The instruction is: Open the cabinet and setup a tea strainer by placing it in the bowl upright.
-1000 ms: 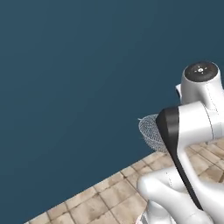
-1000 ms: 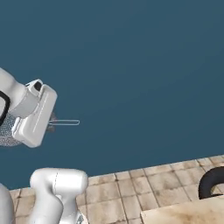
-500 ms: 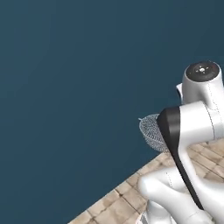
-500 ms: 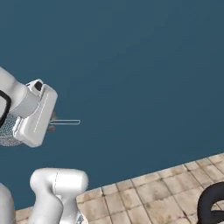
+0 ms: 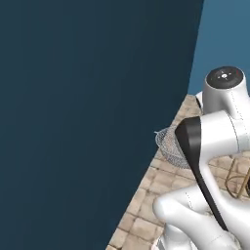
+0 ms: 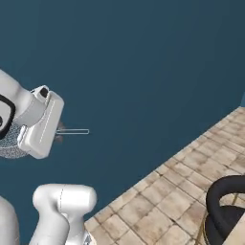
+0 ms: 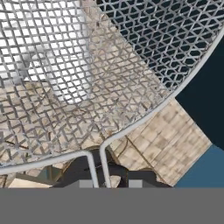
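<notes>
Left base view: a dark blue wall (image 5: 88, 107) is filling the scene, with tan floor tiles (image 5: 146, 205) running toward five o'clock. The tea strainer (image 5: 168, 144) is showing at four o'clock, tucked behind the white arm, probably carried close for travel.

Right base view: the hand (image 6: 58, 134) is sitting at nine o'clock, the strainer's mesh (image 6: 12, 143) bulging below it, its wire handle (image 6: 76, 131) pointing toward three o'clock.

Hand view: the hand's fingers appear to be pinching the tea strainer (image 7: 87, 78) by its wire handle (image 7: 94, 164) near six o'clock, keeping the mesh basket ahead.
</notes>
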Controlling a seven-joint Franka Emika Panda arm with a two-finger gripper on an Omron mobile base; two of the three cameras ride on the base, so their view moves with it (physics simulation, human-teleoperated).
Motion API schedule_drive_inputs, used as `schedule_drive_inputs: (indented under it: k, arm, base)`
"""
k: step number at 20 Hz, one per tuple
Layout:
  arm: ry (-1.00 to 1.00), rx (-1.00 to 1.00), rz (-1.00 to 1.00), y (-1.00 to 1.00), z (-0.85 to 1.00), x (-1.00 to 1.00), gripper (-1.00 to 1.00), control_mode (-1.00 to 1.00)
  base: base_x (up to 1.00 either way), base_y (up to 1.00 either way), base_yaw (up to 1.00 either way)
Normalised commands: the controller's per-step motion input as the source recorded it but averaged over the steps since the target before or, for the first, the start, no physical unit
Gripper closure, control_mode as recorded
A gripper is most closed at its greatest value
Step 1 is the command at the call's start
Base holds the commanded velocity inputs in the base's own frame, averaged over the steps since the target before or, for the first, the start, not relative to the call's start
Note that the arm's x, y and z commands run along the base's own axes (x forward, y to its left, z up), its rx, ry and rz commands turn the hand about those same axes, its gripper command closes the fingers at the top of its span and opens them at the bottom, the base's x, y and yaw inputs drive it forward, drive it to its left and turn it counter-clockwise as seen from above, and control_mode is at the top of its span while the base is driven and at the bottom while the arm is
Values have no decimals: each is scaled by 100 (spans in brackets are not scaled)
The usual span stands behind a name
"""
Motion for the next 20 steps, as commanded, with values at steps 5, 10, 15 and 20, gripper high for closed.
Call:
schedule_drive_inputs:
  k: [5, 10, 15, 20]
  arm:
    - [0, 0, 0, 0, 0, 0, 100, 100]
    - [0, 0, 0, 0, 0, 0, 100, 100]
    - [0, 0, 0, 0, 0, 0, 100, 100]
    - [0, 0, 0, 0, 0, 0, 100, 100]
  base:
    - [37, 18, -87]
    - [59, 38, -74]
    - [82, 43, -52]
    - [100, 39, -21]
